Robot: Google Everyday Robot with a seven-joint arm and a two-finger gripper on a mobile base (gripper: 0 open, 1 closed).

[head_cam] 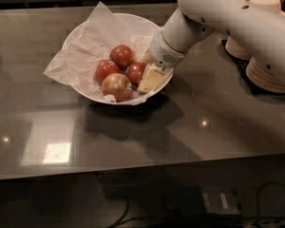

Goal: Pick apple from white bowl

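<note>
The white bowl point(80, 30), lined with crumpled white paper, stands on the dark table at upper centre. It holds several apples. A deep-red apple point(134, 72) lies at the right of the cluster. My gripper point(146, 72) is down inside the bowl on its right side, at a pale wedge just right of this apple. Another red apple point(122, 55) lies behind it, a red one point(106, 70) lies to the left, and a paler yellowish-red one point(117, 86) lies in front. My white arm point(228, 13) reaches in from the upper right.
Stacks of tan paper bowls point(266, 65) stand at the right edge of the table, under my arm. The dark glossy table point(133, 141) runs to its front edge low in the view. Cables lie on the floor below it.
</note>
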